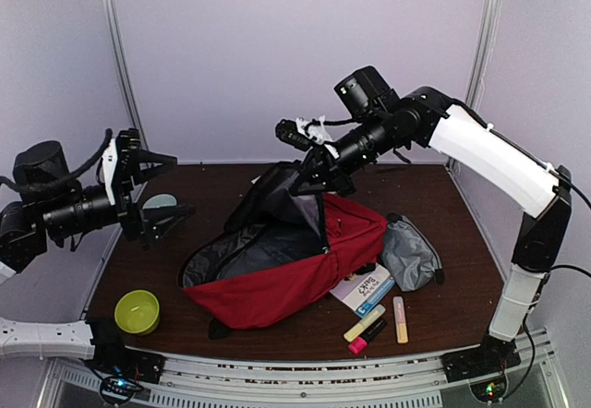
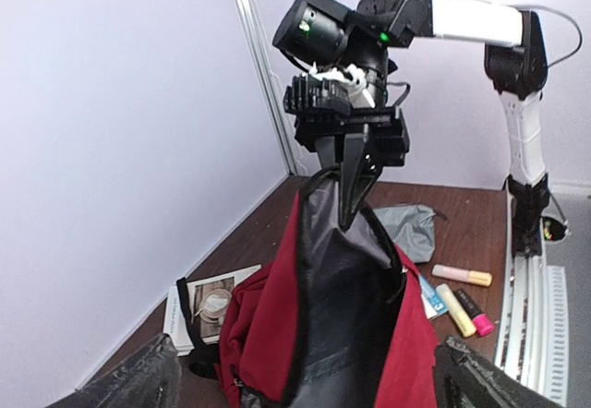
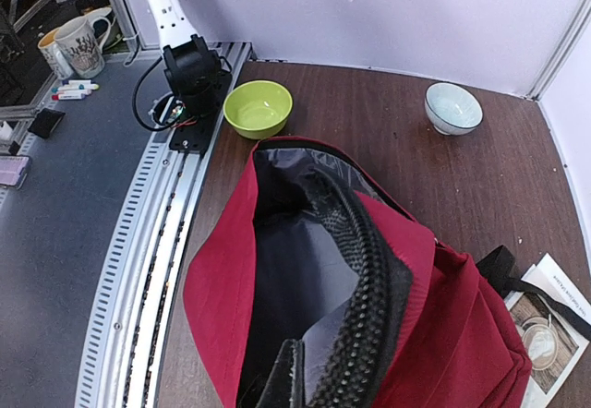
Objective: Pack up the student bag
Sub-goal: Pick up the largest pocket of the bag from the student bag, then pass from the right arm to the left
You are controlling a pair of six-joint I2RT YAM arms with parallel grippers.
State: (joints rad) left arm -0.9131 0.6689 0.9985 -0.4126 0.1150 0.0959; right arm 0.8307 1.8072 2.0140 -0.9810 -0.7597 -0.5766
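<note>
The student bag [image 1: 286, 274] is a large red backpack with grey lining, lying mid-table with its mouth open toward the left. My right gripper [image 1: 314, 175] is shut on the bag's upper rim and holds that flap lifted. In the right wrist view my right gripper [image 3: 319, 371] pinches the black rim of the bag [image 3: 222, 270]. My left gripper [image 1: 171, 191] is open and empty, in the air left of the bag. In the left wrist view my left gripper [image 2: 309, 390] faces the bag's opening [image 2: 268, 316], and the right gripper [image 2: 351, 196] holds the rim's top.
A green bowl [image 1: 137, 311] sits front left and a pale bowl [image 1: 159, 202] lies under my left gripper. A grey zip pouch [image 1: 409, 253], a small blue-white book [image 1: 362, 288] and highlighters [image 1: 400, 320] lie right of the bag. A book [image 2: 208, 302] lies behind the bag.
</note>
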